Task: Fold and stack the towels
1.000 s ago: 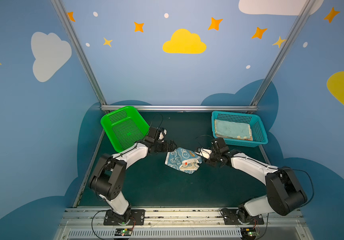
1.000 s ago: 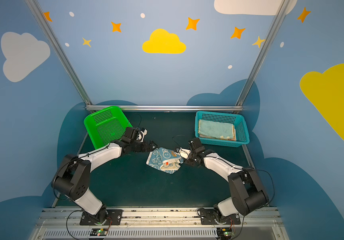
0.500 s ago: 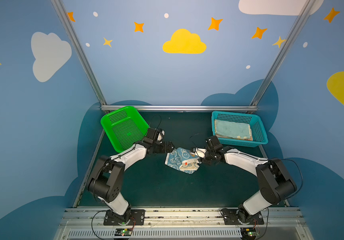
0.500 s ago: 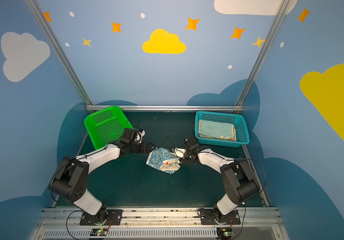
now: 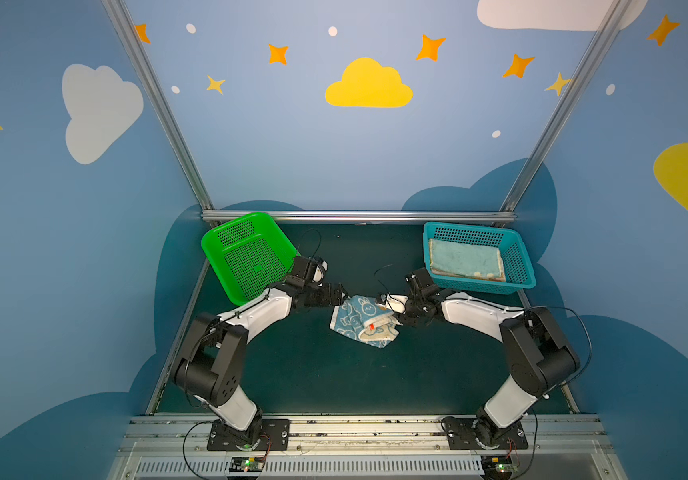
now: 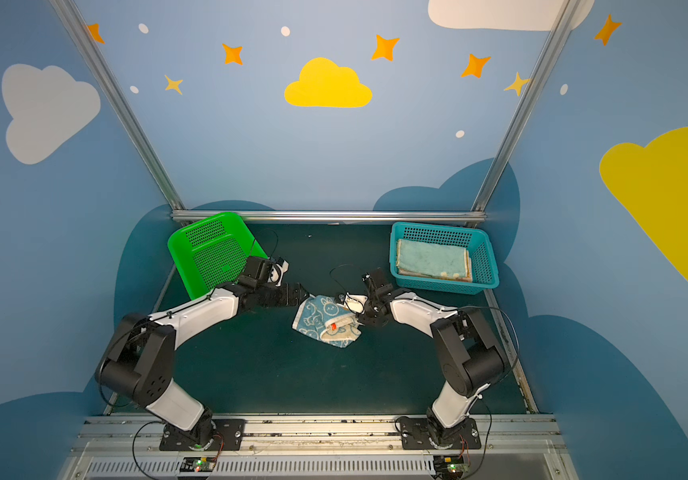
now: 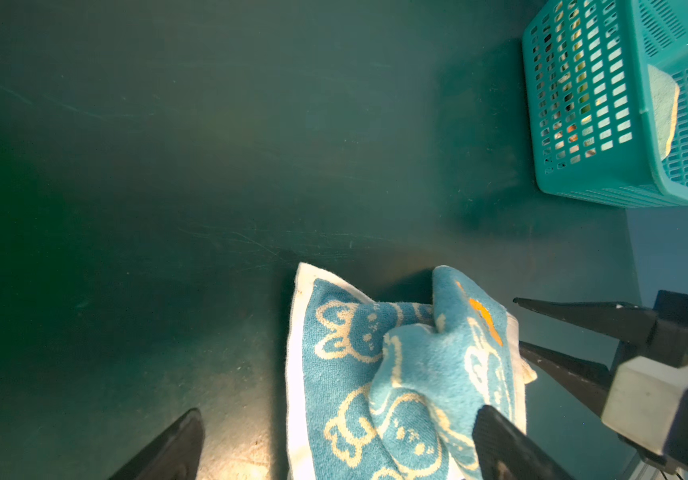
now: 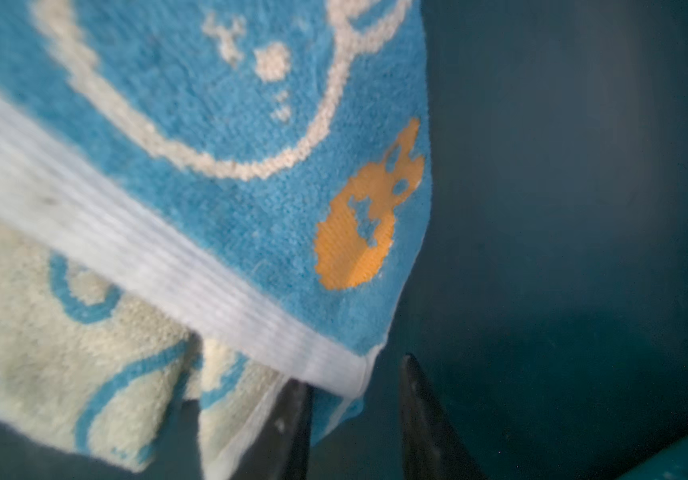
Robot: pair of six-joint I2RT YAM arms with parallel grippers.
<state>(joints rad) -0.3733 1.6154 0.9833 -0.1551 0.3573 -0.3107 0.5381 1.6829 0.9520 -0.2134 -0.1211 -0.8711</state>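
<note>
green basket (image 5: 246,257) far left, tilted. left gripper (image 7: 339,411) low beside it, jaws spread wide by the far left corner of the blue towel (image 5: 357,322), nothing gripped. towel lies crumpled mid-table (image 5: 313,374), pale underside turned up on its right side. right gripper (image 8: 350,372) at its white-hemmed corner, jaws a narrow gap apart, not clamped. teal basket (image 5: 519,266) far right, folded towels (image 5: 465,259) stacked inside.

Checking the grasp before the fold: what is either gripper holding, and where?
Nothing yet. The right gripper has its jaws apart around the blue towel's white-hemmed corner; the left gripper is open.
</note>
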